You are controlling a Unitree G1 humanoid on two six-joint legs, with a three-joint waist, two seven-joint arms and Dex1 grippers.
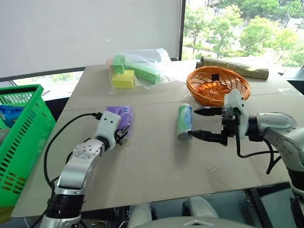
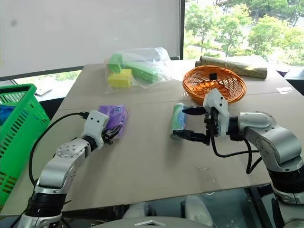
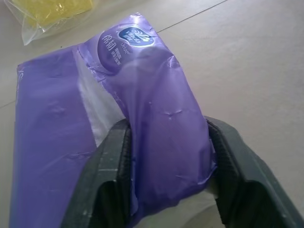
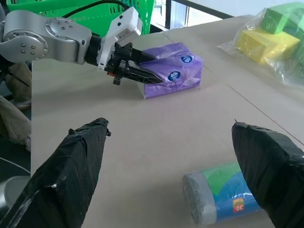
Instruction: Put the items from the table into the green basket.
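On table (image 1: 156, 161) — left gripper (image 1: 121, 135) jaws pinching packet (image 1: 121, 115).

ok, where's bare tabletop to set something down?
Free: near edge of the table between both arms, and left of the purple packet toward the green basket. Crowded: far side, bag of blocks and wicker bowl; can by the right gripper.

Left hand (image 1: 122, 134) reaches forward, fingers pinched nearly closed; right hand (image 1: 203, 124) points left, fingers spread wide
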